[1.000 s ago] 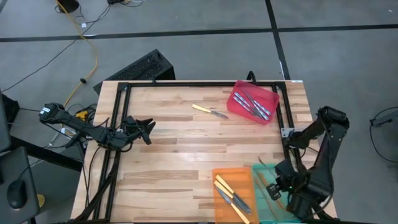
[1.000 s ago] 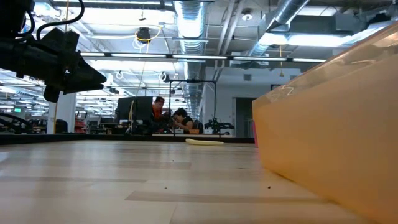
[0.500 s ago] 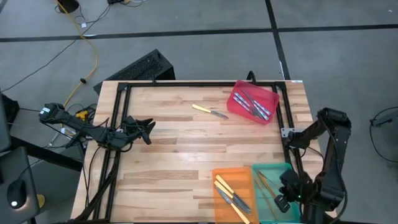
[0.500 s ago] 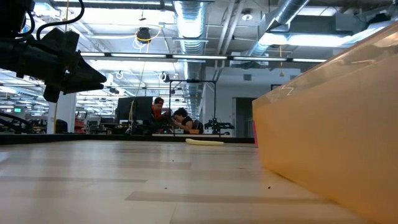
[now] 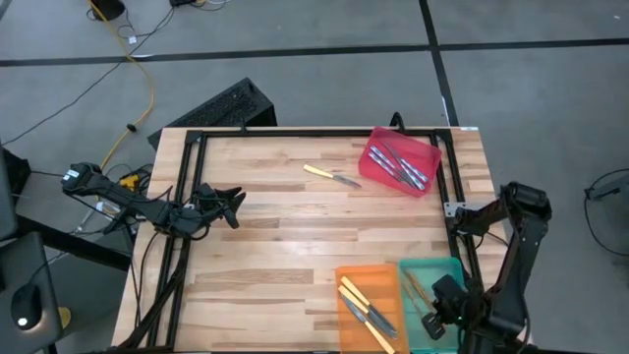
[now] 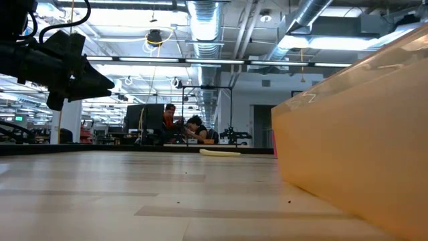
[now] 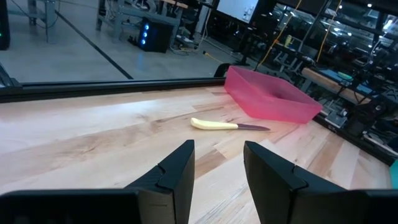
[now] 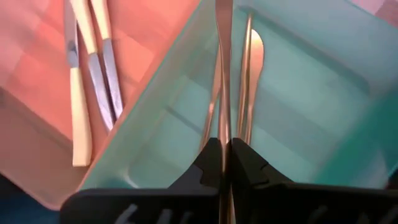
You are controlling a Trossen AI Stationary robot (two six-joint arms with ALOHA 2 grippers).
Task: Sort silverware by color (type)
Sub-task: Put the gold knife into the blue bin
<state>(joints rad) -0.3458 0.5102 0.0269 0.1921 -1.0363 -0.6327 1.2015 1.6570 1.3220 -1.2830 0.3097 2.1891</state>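
A: From above, what has changed?

B: The right hand [image 5: 429, 320] has shifted down over the teal tray [image 5: 444, 271], which sits just beside the orange tray [image 5: 356, 274]. A second ago the arm hid most of the teal tray; now its far end is bare. The left hand [image 5: 234, 206] waits well to the left of the yellow-handled knife [image 5: 331, 176] and has not moved.

A: And the rest of the silverware?

B: The yellow-handled pieces [image 5: 366, 312] lie in the orange tray, the silver ones [image 5: 400, 164] in the red tray [image 5: 376, 164], and that one knife lies loose on the table [image 5: 275, 256], just left of the red tray.

A: The low view?

B: The same as earlier: the knife [image 6: 219, 152] far off, the orange tray wall [image 6: 361, 154] close up.

A: The left wrist view?

B: The left hand's fingers [image 7: 177, 171] stand apart, pointing at the knife [image 7: 229, 125] in front of the red tray [image 7: 270, 96].

A: The right wrist view?

B: The right hand [image 8: 224, 162] is pressed together on a thin copper-coloured utensil [image 8: 221, 56] above the teal tray [image 8: 311, 81], where other copper-coloured pieces [image 8: 250, 68] lie. It seems about to drop it there, which would leave only the loose knife unsorted.
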